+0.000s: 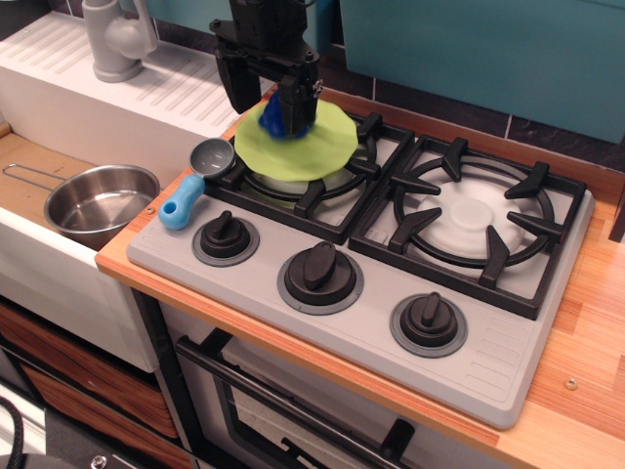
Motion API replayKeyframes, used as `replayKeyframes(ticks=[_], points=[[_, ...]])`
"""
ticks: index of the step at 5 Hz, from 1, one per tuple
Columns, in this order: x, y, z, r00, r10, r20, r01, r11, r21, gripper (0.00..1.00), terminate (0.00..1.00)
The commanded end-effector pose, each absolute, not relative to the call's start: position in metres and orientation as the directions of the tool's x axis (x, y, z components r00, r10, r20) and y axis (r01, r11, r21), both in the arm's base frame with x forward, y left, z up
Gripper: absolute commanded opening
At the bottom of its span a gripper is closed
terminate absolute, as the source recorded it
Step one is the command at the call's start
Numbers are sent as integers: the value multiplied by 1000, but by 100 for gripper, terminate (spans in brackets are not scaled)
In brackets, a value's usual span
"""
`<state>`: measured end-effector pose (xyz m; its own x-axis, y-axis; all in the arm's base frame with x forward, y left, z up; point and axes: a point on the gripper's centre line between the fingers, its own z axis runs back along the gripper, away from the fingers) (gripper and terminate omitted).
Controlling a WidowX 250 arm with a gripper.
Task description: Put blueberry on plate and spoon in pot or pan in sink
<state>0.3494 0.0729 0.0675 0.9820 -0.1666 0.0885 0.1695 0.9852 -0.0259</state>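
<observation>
Black claw (271, 98) at upper centre-left of the frame, hanging over the back left edge of the lime-green plate (322, 147). Two dark fingers pointing down, spread apart, one at the left over the plate's rim, the other just right of it. Blueberry (283, 114) between and partly behind the right one of the fingers, a dark-blue cluster over the left part of the plate; cannot tell whether resting on the plate or just above it, nor whether the fingers touch it.

Plate sitting on the black grate of the left burner (312, 186), upper middle of the frame. Right burner (479, 220) at centre right, with a pale disc inside its grate.

Spoon (193, 181) left of the plate, on the grey stove top (391, 293): grey round bowl touching the corner of the left grate, light-blue handle pointing toward the lower left, close to the stove's edge. Three dark knobs (320, 272) in a row along the front of the stove.

Pot (98, 203) at centre left of the frame, shiny steel, standing upright in the sink (29, 244), thin wire handle reaching toward the left edge. Ribbed white drainboard (176, 88) behind it at upper left, with the grey-white tap (115, 39) at the top left. Wooden worktop (596, 322) showing along the right side and the front edge.
</observation>
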Motion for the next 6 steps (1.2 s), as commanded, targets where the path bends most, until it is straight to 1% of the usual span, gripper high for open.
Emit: replayKeyframes(ticks=[1, 3, 6], points=[[361, 51, 100, 987, -134, 89, 134, 991, 4, 100, 0], [353, 49, 131, 988, -147, 49, 146, 989, 22, 100, 0], [353, 49, 131, 988, -147, 49, 146, 989, 22, 100, 0]])
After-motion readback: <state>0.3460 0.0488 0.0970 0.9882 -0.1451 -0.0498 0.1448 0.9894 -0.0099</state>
